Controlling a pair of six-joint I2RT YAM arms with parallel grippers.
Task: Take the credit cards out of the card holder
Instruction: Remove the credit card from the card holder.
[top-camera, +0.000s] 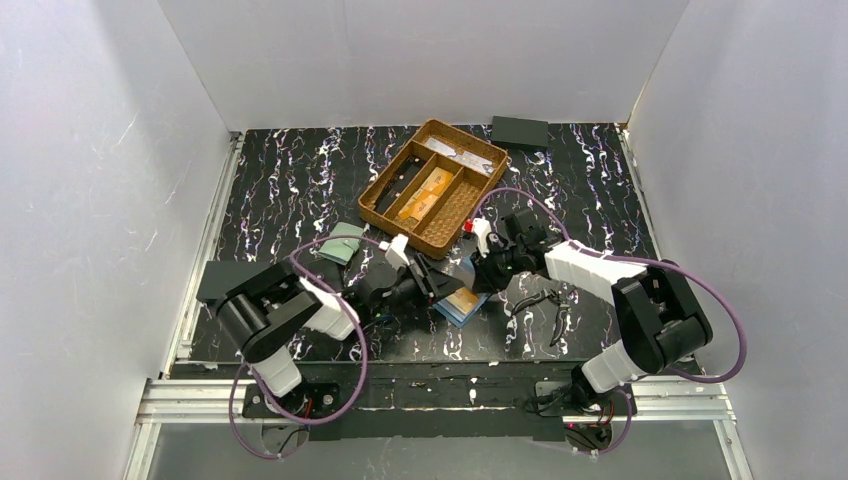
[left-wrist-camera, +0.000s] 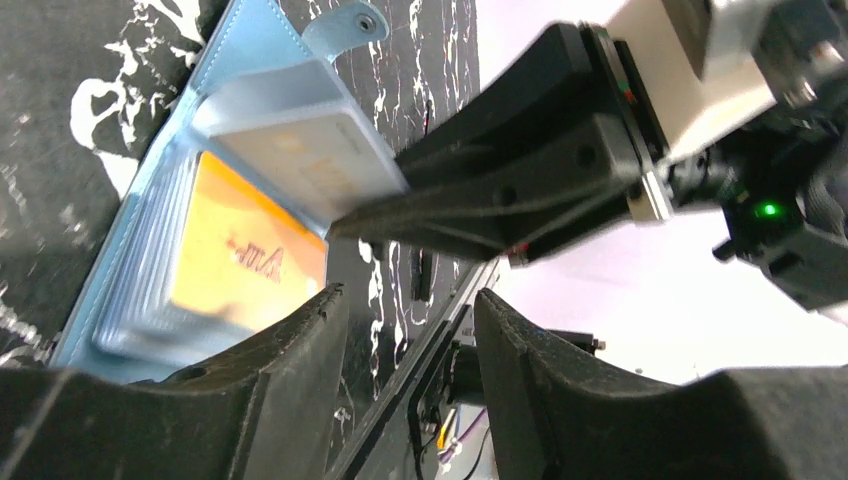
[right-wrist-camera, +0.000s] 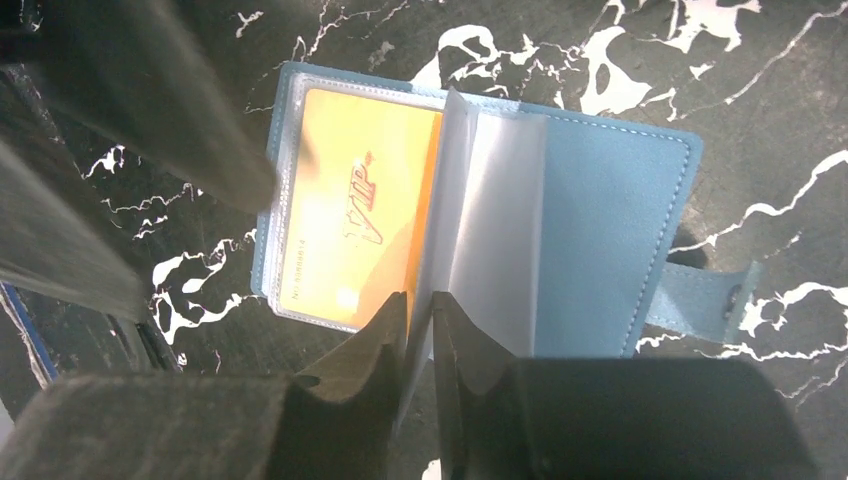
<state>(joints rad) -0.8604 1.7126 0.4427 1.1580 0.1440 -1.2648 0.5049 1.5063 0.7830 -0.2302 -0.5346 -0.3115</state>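
Right gripper (right-wrist-camera: 420, 335) clamped clear sleeve (right-wrist-camera: 495, 220) at lower middle, apparently to bare orange card (right-wrist-camera: 340, 200); left gripper (left-wrist-camera: 410, 350) stood spread, empty, beside card holder (right-wrist-camera: 600, 230).

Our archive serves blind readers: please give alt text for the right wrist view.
The right tool pinches a clear sleeve standing up from an open light-blue card holder on a black marbled table. An orange-gold VIP card sits in another sleeve.

I see blue card holder (right-wrist-camera: 600, 230) lying open on bench (right-wrist-camera: 800, 60), snap tab out; orange VIP card (right-wrist-camera: 350, 210) in clear sleeve, 1 sleeve upright.
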